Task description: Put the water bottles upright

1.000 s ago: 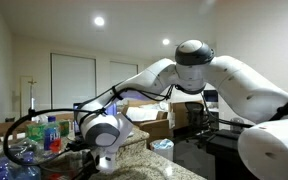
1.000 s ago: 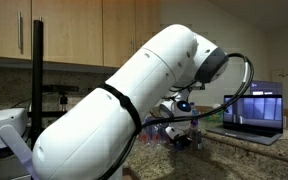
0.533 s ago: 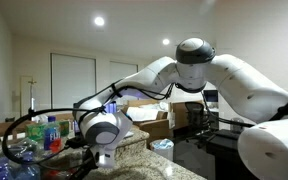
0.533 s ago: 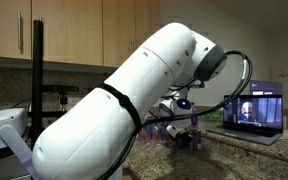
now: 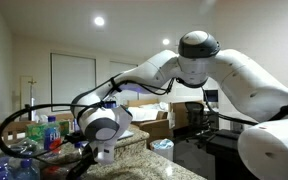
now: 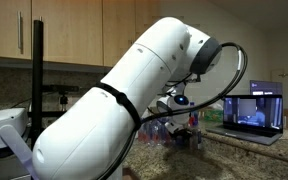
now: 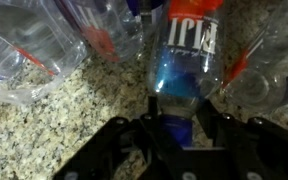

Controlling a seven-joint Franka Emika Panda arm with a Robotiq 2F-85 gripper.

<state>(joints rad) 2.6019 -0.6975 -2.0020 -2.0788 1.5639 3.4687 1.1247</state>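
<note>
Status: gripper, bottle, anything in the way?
Gripper shut on clear plastic bottle with white-lettered label. Upright or not: cannot tell. Other clear bottles crowd it on both sides, on speckled granite counter.

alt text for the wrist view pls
Gripper closed on a clear water bottle with a blue label band, above a speckled granite counter. More clear bottles crowd around it, some showing red.

White arm (image 5: 234, 80) over water bottles (image 5: 46, 135)

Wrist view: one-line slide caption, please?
Gripper closed on a bottle over the granite counter, more clear bottles beside it.
</note>
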